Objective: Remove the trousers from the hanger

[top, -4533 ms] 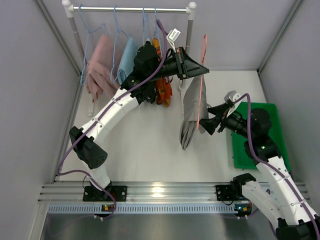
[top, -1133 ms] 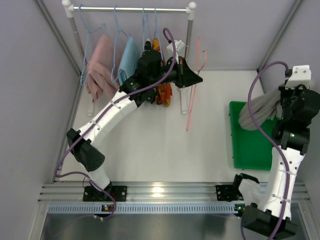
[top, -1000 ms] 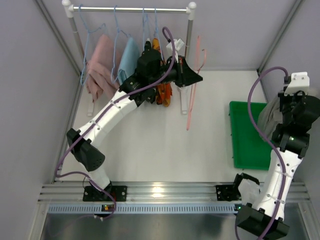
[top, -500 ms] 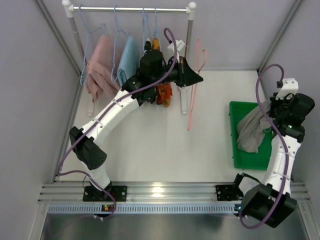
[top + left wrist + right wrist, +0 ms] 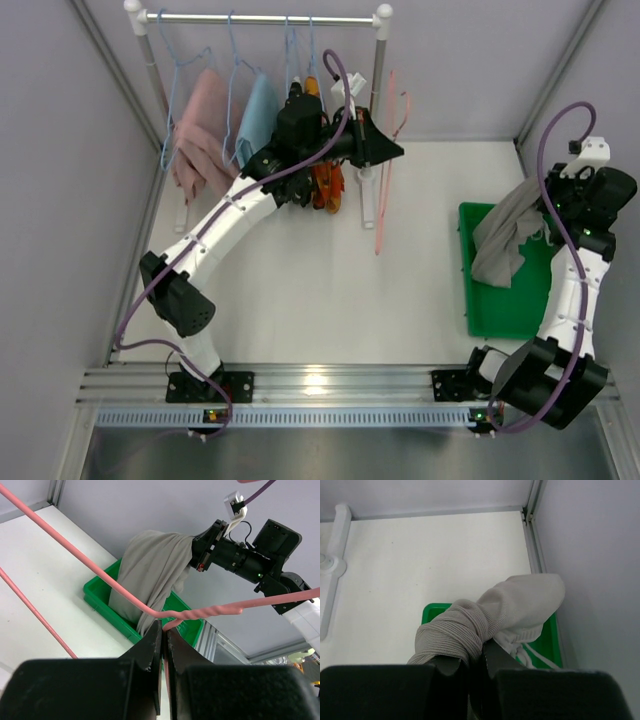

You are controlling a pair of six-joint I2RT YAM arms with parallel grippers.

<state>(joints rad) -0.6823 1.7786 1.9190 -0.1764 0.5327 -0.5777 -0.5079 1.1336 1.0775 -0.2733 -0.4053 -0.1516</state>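
The trousers are matt grey cloth, finely ribbed. The hanger looks like smooth pink-coated wire, faintly glossy. Bin: smooth green plastic. Rail: shiny metal. My left pincer is grainy matt black plastic.

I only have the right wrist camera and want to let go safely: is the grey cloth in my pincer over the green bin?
Observer: Yes. From above, the grey trousers hang from the right pincer, and their lower end lies inside the outline of the green bin, near its left wall.
Operator: What about the hanger?
Observer: The pink hanger is bare. The left pincer is shut on its twisted neck.
Operator: Any trousers to fetch next?
Observer: An orange-red pair hangs from the rail, right beside the left arm.
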